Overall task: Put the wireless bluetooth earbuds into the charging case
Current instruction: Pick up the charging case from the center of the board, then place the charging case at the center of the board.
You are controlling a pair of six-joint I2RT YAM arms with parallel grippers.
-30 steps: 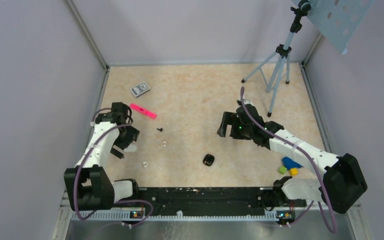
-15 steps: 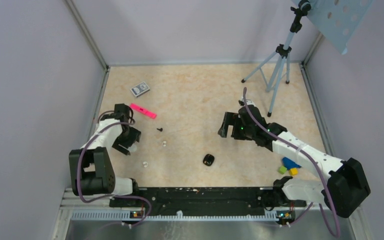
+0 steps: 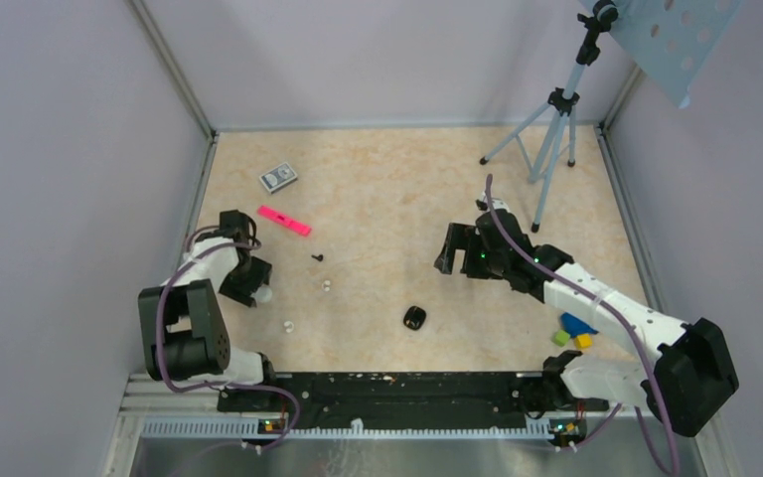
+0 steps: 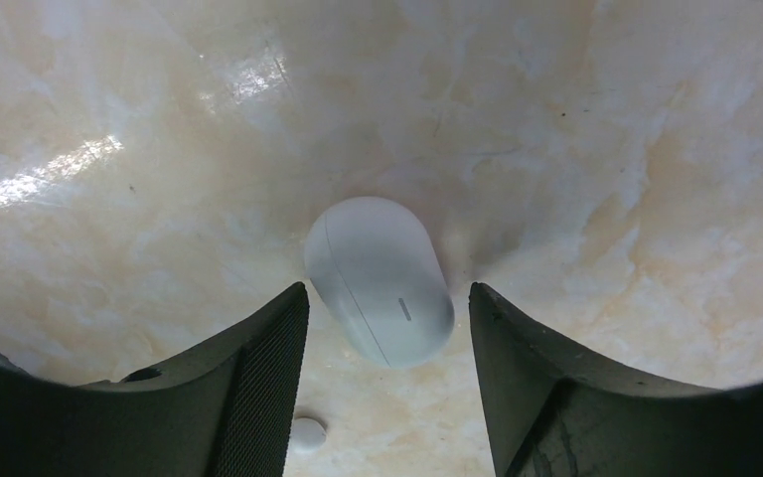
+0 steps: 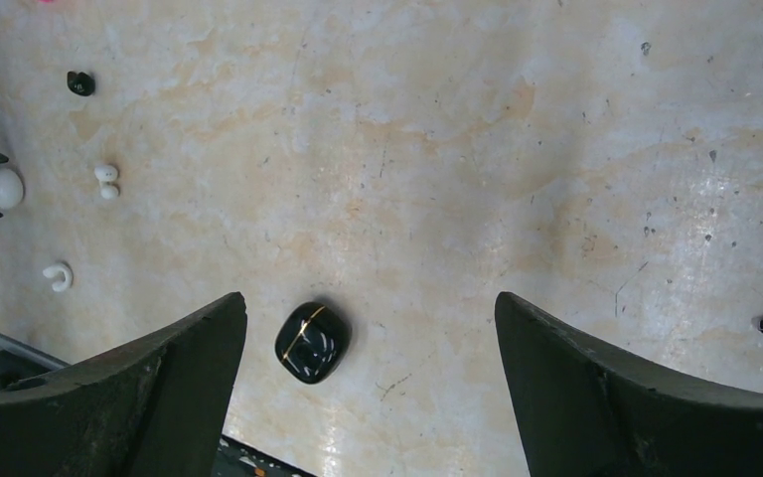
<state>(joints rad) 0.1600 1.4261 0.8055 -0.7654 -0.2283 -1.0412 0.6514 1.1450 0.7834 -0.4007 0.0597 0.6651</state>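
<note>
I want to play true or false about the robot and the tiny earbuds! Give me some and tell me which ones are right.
1. The left hand is open, with the white charging case between its fingers. True.
2. The charging case's lid is open. False: it is shut.
3. One earbud and the other earbud both lie on the table, outside the case. True.
4. The right hand holds the small black case. False: that hand is open and empty, and the black case lies on the table.
</note>
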